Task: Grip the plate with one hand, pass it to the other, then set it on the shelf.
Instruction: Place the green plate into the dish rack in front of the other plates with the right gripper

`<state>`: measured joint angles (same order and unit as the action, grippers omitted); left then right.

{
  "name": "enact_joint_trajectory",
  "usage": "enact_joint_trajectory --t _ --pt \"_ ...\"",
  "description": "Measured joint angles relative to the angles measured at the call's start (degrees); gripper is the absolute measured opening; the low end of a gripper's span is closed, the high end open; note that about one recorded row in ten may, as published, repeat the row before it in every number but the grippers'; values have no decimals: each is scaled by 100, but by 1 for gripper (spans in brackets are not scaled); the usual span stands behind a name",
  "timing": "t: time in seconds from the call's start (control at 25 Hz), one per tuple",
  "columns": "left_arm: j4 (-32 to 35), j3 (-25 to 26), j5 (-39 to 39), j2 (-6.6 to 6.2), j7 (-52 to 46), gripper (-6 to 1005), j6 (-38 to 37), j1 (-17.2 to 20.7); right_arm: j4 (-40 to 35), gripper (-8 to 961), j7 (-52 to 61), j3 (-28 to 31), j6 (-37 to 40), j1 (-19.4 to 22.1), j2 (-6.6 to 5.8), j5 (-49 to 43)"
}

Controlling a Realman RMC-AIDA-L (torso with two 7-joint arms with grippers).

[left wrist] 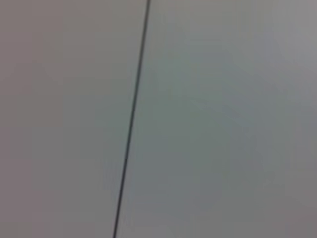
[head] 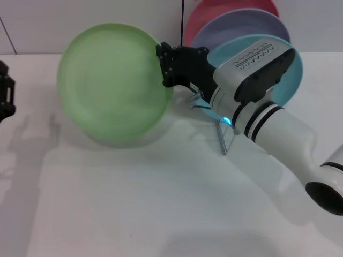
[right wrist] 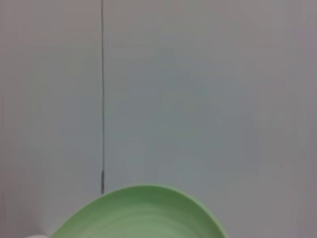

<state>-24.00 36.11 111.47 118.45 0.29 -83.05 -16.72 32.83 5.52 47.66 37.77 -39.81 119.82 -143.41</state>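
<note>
Your worktop fills most of the head view, white, smooth and matte, with soft shadows on it. Across it from the lower right comes your right arm, bulky and white, with a grey vented housing, two black bands and a small blue light on its underside. It reaches up and to the left, forearm slanting over the rack.

Next in size is the plate: one large round light green plate, plain and matte with a shallow rim. It is tilted up on edge, face toward the camera, above the worktop and just left of the rack. Your right hand is black and blocky and is clamped on the plate's right rim, fingers closed over the edge. In the right wrist view only the plate's curved top edge shows against a pale wall.

Behind the arm stand three more plates on edge: one turquoise-blue plate, one lavender plate and one pink plate, each partly hidden by the one in front.

The shelf is thin silver wire; only a few bent rods show under the arm.

Your left hand sits at the far left edge, black, mostly out of frame; whether it is open, you cannot tell. Its wrist view shows only a plain wall with one dark line.
</note>
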Motion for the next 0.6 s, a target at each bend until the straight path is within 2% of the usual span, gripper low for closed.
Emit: enact_joint_trajectory --t 0.32,0.6 --pt "107 159 -14 -18 -365 554 -43 67 -62 33 -362 68 528 11 -29 -4" --pt "124 213 -11 -18 -381 555 -45 75 -38 34 -412 68 621 41 -29 -6"
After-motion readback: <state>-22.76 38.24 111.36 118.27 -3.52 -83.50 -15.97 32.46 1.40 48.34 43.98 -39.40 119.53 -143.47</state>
